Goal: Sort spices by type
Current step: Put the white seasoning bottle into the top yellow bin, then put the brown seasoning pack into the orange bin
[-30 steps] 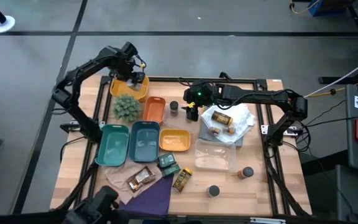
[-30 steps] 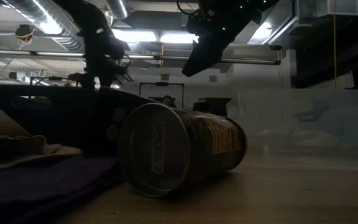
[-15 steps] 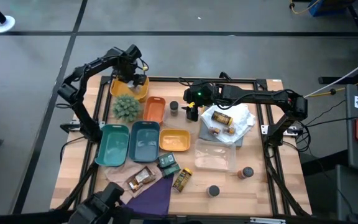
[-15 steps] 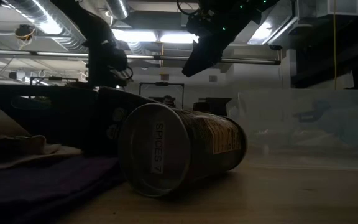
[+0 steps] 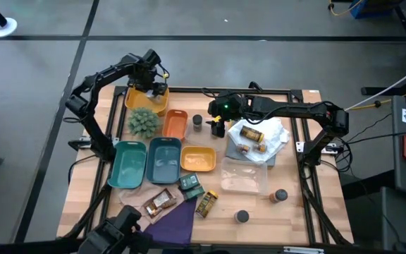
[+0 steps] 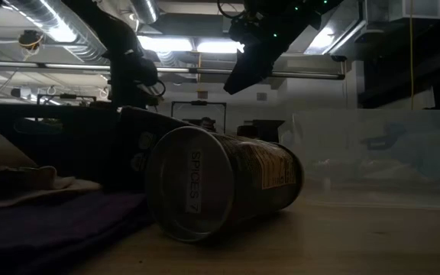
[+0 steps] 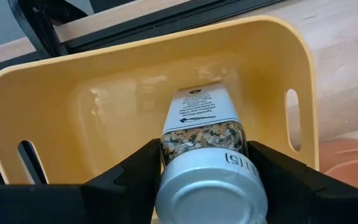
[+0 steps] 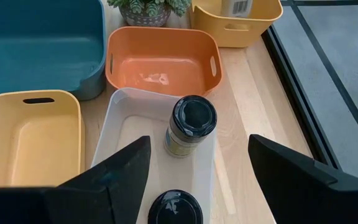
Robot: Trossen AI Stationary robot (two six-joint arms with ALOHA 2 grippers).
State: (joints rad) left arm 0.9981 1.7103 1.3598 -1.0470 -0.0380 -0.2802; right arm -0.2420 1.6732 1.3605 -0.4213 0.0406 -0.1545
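Progress: sorting is looking partly done; several spice jars are still lying loose near the table's front edge.
Left gripper [image 7: 207,186]: reaching into the yellow tray [image 7: 104,93] at the table's back-left corner, fingers bracketing a silver-lidded spice jar [image 7: 207,155] upright in it; whether they are pressing it, I cannot tell.
Right gripper [image 8: 194,180]: hovering spread and empty over the white tray [image 8: 126,134] holding a dark-lidded jar [image 8: 190,124].
Remaining: orange tray [image 8: 160,59] and teal tray [image 8: 36,37] are sitting empty.
Materials: trays are showing smooth glossy plastic with rounded corners; jars are clear cylinders.

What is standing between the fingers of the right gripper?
In the right wrist view, a dark-lidded spice jar stands upright in a white tray, in the gap between the right gripper's open fingers, untouched.
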